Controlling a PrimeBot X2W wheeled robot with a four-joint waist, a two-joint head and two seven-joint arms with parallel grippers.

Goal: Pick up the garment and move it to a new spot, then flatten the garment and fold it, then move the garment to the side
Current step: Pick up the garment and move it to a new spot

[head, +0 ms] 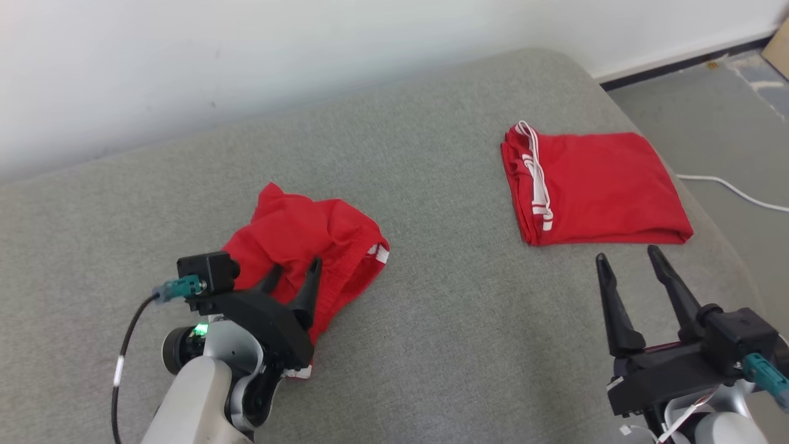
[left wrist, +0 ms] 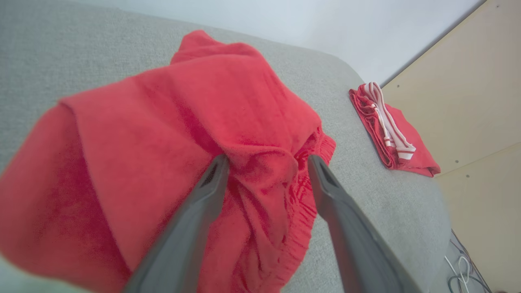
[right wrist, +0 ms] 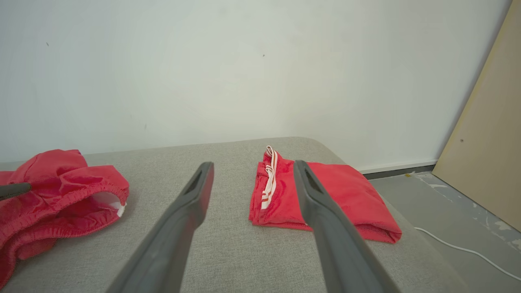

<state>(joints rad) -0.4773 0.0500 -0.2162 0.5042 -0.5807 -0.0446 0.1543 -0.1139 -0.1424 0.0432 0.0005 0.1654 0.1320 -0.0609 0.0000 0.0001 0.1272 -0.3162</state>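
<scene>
A crumpled red garment (head: 308, 228) (left wrist: 183, 110) (right wrist: 61, 191) lies in a heap on the left of the grey cushioned surface (head: 431, 277). My left gripper (head: 294, 268) (left wrist: 268, 159) is open over its near side, the fingers spread wide with a raised fold of the cloth between them. A second red garment (head: 604, 185) (left wrist: 390, 134) (right wrist: 354, 195) with white stripes lies folded flat at the right. My right gripper (head: 626, 254) (right wrist: 253, 165) is open with nothing in it, just in front of the folded garment and pointing at it.
The surface ends at a white wall behind and a rounded edge on the right. Beyond that edge is grey floor with a white cable (head: 733, 191) and a beige board (right wrist: 488, 142). Bare grey surface lies between the two garments.
</scene>
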